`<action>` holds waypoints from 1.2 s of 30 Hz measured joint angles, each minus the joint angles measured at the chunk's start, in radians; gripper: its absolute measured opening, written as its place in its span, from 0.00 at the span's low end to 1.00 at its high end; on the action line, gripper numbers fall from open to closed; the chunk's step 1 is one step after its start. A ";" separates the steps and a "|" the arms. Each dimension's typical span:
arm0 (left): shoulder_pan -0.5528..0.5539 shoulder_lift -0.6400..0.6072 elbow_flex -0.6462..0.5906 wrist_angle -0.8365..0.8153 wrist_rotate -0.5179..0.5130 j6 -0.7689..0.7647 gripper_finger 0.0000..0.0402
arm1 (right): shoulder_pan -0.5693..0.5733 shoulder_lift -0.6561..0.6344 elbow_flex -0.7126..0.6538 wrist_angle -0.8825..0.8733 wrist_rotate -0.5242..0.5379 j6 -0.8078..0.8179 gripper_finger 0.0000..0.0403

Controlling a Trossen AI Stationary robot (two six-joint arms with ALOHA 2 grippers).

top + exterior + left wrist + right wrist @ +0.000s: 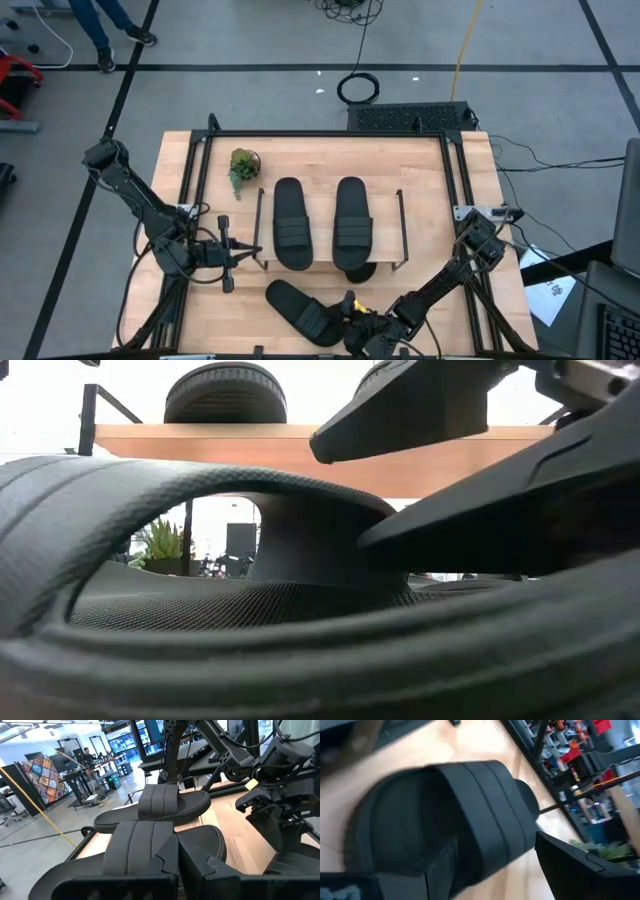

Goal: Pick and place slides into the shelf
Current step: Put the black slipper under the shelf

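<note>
Two black slides [292, 222] [352, 218] lie side by side, soles down, on the shelf's wood top [320, 215]. A third slide [362, 269] pokes out from under the shelf's near edge. The fourth slide [300, 305] lies on the table near the near edge and fills the low view [200, 610]. My right gripper [350, 312] is open at this slide's right end, one finger over the sole and one beside it. My left gripper [240, 253] is shut and hovers by the shelf's left wire frame, touching nothing. My right gripper stands open about the fourth slide next to its ribbed strap [470, 810]. One finger [395, 882] is over the sole and the other [585, 865] is outside its edge. I cannot tell whether either finger touches it. The slide lies flat on the table.
A small potted plant [243, 165] stands at the table's far left, behind the shelf. Black frame rails [195, 180] run along the table's left and right sides. A person's legs [110, 30] show on the floor beyond the far left corner. Bare wood lies left of the fourth slide.
</note>
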 joint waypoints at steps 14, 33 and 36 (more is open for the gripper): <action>0.000 0.000 0.000 0.000 0.000 0.008 0.03 | -0.025 0.001 0.000 0.061 -0.060 -0.104 0.64; 0.000 0.000 0.000 0.000 0.000 0.007 0.04 | -0.120 0.051 0.002 0.156 -0.275 -0.039 0.43; 0.000 0.000 0.000 0.000 0.001 0.003 0.04 | -0.114 0.051 0.002 0.164 -0.271 -0.059 0.18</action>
